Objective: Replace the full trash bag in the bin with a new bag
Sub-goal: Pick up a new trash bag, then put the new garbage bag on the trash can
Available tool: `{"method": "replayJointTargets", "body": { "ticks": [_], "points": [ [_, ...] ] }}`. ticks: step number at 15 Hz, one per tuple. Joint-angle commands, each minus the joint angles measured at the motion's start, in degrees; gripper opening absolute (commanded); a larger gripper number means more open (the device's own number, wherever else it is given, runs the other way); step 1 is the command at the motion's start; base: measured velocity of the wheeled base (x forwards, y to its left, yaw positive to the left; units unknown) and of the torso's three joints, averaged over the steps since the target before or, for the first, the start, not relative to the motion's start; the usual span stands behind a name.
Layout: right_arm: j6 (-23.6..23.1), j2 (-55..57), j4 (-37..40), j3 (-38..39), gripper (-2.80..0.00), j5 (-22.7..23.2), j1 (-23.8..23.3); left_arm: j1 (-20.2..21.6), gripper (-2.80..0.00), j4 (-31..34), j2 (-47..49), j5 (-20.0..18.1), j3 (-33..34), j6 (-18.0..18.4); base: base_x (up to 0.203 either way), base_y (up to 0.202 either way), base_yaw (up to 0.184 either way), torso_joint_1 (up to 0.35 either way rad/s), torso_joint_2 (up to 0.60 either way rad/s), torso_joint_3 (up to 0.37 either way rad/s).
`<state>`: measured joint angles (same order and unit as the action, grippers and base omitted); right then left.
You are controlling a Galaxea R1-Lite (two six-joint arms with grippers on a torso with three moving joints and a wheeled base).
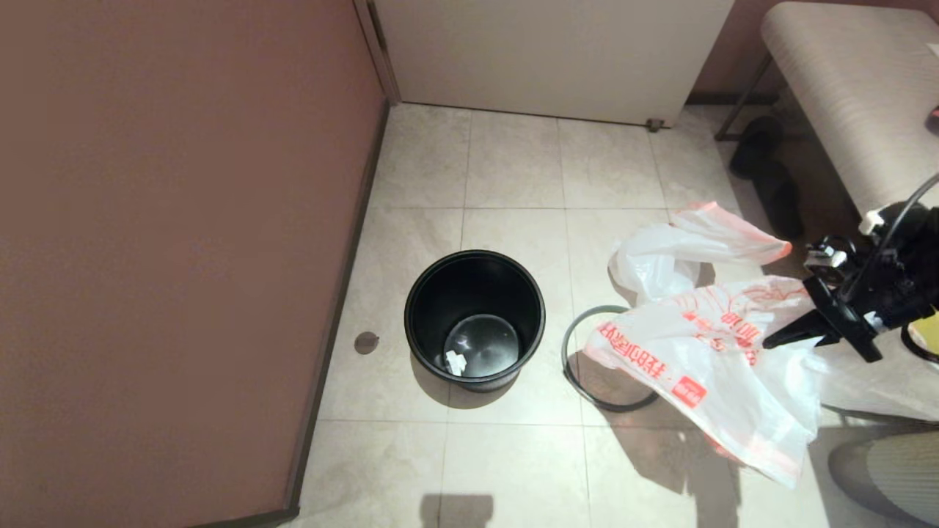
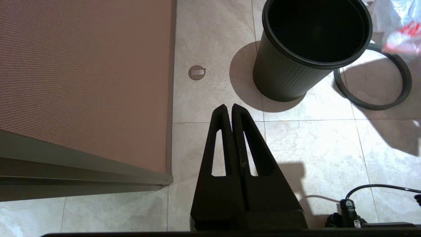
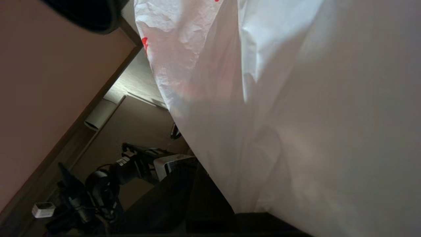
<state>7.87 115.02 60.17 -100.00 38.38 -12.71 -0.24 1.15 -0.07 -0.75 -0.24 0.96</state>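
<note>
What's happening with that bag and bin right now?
Right claw shut on new bag, lifted beside the bin. Left claw shut, idle. Bin unlined; grey ring on floor.

Warm dim light, glare on the floor tiles (image 2: 315, 138), bin (image 1: 475, 317) shadowed.

Tiled floor (image 1: 513, 169): black bin (image 1: 475, 317), grey ring (image 1: 579, 367) beside, shoes (image 1: 766, 169).
</note>
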Motion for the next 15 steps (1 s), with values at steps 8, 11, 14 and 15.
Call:
{"method": "replayJointTargets", "body": {
  "ticks": [8, 11, 14, 15],
  "points": [
    [20.7, -20.6, 0.7, -12.4, -2.8, -19.9, 23.0, 0.0, -2.8, 0.0, 0.1, 0.0, 0.0, 0.2, 0.0, 0.0, 0.0, 0.0, 0.0, 0.0],
    [22.4, -22.0, 0.4, -12.4, -2.8, -21.8, 25.5, 0.0, -2.8, 0.0, 0.1, 0.0, -0.1, 0.0, 0.0, 0.0, 0.0, 0.0, 0.0, 0.0],
    [21.5, -21.2, 0.4, -12.4, -2.8, -21.9, 27.5, 0.0, -2.8, 0.0, 0.1, 0.3, -0.8, 1.4, 0.0, 0.0, 0.0, 0.0, 0.0, 0.0],
    [21.5, -21.2, 0.7, -12.4, -2.8, -21.9, 28.8, 0.0, -2.8, 0.1, 0.1, -1.0, -2.0, 1.8, 0.0, 0.0, 0.0, 0.0, 0.0, 0.0]
  ]
}}
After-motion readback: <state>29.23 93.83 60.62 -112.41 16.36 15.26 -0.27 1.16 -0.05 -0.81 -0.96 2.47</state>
